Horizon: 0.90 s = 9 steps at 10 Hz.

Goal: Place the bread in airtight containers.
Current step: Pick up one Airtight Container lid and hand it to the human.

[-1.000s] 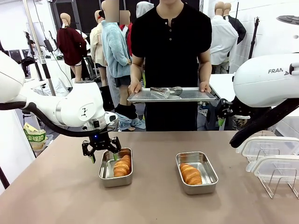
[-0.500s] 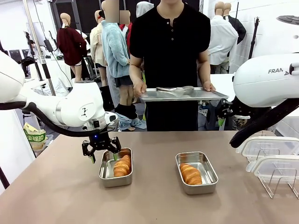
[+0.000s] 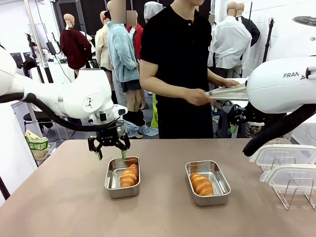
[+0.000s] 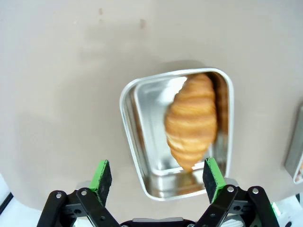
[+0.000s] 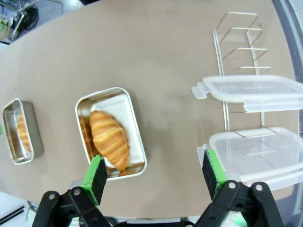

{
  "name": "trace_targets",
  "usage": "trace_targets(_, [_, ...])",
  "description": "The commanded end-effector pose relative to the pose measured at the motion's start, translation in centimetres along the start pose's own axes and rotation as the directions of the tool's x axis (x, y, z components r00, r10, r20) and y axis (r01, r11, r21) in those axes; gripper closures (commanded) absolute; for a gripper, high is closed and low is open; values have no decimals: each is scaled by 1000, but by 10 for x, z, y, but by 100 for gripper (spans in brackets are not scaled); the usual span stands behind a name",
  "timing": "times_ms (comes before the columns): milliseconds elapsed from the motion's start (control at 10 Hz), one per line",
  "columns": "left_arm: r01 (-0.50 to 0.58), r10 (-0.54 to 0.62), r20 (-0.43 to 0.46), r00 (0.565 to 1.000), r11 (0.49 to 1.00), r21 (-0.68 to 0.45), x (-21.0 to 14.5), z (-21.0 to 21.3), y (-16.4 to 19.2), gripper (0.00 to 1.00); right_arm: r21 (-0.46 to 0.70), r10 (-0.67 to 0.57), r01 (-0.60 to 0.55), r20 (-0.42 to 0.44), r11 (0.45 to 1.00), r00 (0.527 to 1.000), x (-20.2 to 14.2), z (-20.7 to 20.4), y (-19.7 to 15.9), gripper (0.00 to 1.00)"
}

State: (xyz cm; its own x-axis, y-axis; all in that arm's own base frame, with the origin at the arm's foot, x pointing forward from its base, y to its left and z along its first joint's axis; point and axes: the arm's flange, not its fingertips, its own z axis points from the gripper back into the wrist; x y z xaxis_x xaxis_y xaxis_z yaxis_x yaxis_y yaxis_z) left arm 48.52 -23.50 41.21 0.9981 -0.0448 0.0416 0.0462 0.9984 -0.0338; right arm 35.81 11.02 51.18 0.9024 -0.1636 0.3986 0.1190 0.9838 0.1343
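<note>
Two steel airtight containers stand on the brown table, each with one golden bread roll in it. The left container (image 3: 112, 180) holds bread (image 3: 129, 176); the right container (image 3: 220, 180) holds bread (image 3: 201, 184). My left gripper (image 3: 109, 148) hangs open just above the left container's far edge. From the left wrist, the gripper (image 4: 156, 177) is open over that container (image 4: 149, 118) and its bread (image 4: 191, 120). My right gripper (image 5: 154, 177) is open high above the right container (image 5: 118, 101) and its bread (image 5: 109, 137). The other container (image 5: 33, 132) lies at the picture's left.
Two clear lids (image 3: 286, 156) (image 3: 295, 176) rest on a wire rack (image 3: 291, 195) at the table's right; the right wrist view shows the lids (image 5: 251, 92) (image 5: 255, 151) too. Beyond the far edge, a person holds a flat steel tray (image 3: 229, 92), turned toward the right. My right arm (image 3: 281, 84) hangs over the right side.
My left gripper has risen a little and shifted slightly right, still open. The person has turned and swung the tray toward the picture's right.
</note>
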Motion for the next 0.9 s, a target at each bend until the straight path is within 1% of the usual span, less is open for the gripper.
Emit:
trace_targets(0, [101,-102,-19,995,994,-32,-13,30,-12,0,-5,0,0,-2,1000,1000,0,-1,-1,0])
trace_targets(100, [191,-192,-53,980,981,-26,-26,50,-23,0,-5,0,0,-2,1000,1000,0,-1,-1,0])
trace_targets(200, [222,-221,-80,972,975,4,-36,66,-30,0,-5,0,0,-2,1000,1000,0,-1,-1,0])
trace_targets(300, [287,-284,-107,953,958,4,-46,80,-34,0,-5,0,0,-2,1000,1000,0,-1,-1,0])
trace_targets(500, [381,-380,-81,922,924,6,-73,105,-42,0,-5,0,0,-2,1000,1000,0,-1,-1,0])
trace_targets(600, [409,-407,-69,911,913,3,-84,112,-42,0,-5,0,0,-2,1000,1000,0,-1,-1,0])
trace_targets(800, [418,-418,-44,907,908,-7,-92,114,-41,0,-5,0,0,-2,1000,1000,0,-1,-1,0])
